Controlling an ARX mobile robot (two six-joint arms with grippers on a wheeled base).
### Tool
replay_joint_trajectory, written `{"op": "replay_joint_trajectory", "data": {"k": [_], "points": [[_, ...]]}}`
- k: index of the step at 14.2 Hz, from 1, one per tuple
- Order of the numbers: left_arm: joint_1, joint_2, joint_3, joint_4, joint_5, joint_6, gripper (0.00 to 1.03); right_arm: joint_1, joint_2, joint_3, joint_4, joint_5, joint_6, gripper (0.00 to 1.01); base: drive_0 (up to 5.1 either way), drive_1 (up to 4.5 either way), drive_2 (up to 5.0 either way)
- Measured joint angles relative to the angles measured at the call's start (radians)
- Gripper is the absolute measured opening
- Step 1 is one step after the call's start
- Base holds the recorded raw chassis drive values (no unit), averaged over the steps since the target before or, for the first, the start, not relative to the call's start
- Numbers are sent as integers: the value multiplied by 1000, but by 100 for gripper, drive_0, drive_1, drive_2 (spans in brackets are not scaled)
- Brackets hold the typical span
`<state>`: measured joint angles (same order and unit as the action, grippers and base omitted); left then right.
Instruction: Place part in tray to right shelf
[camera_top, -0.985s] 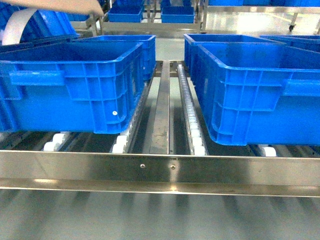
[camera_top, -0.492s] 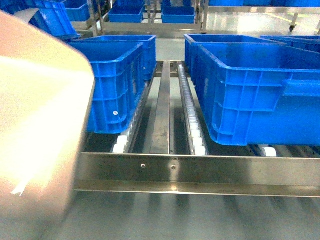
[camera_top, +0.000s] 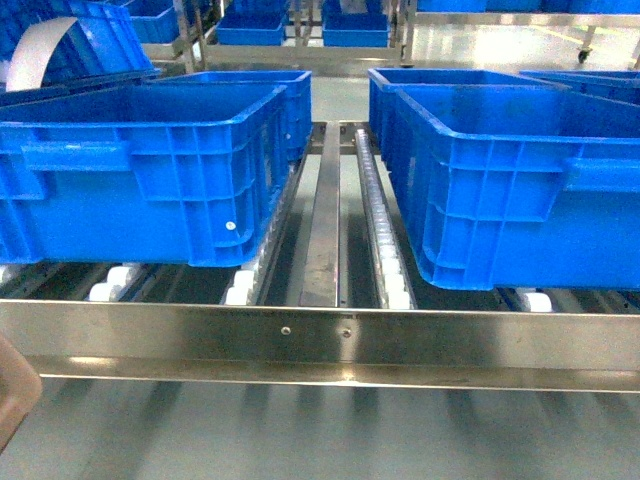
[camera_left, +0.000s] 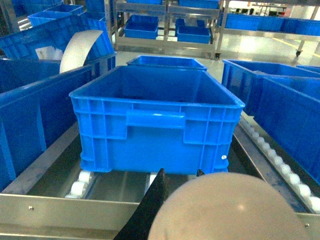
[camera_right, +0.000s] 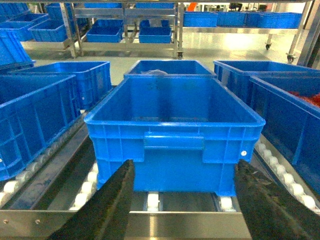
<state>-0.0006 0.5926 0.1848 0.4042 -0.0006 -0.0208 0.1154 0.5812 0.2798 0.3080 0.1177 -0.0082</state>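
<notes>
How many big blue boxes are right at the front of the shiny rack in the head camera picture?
2. One large blue plastic crate sits front left on the shiny steel rack, and a second blue crate front right. More stand behind them, partly hidden.

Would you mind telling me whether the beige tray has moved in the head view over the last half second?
Yes. The tray has dropped down and left, from covering the left crate to a sliver below the shelf's front rail.
</notes>
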Motion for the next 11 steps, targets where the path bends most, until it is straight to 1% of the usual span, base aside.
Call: {"op": "replay_joint_trajectory", "data": {"k": [1, 2, 3, 4, 5, 11], "points": [[0, -24, -31, -10, 0, 3, 12, -14, -29, -38, 3, -11, 0, 53, 0, 0, 0], [0, -48, -52, -16, 0, 3, 12, -48, -56, -72, 2, -68, 0, 39, 0, 0, 0], [0, -82, -68, -25, 0, 3, 12, -112, -84, -98, 3, -109, 0, 26, 0, 0, 0], [0, -114, -83, -38, 0, 3, 12, -122, -115, -124, 3, -109, 1, 11, 0, 0, 0], [0, -137, -97, -47, 0, 3, 12, -114, -136, -141, -1, -117, 0, 2, 0, 0, 0], [0, -290, -148, -146, 0, 3, 12, -116, -277, -222, -68, -117, 4, 2, 0, 0, 0]]}}
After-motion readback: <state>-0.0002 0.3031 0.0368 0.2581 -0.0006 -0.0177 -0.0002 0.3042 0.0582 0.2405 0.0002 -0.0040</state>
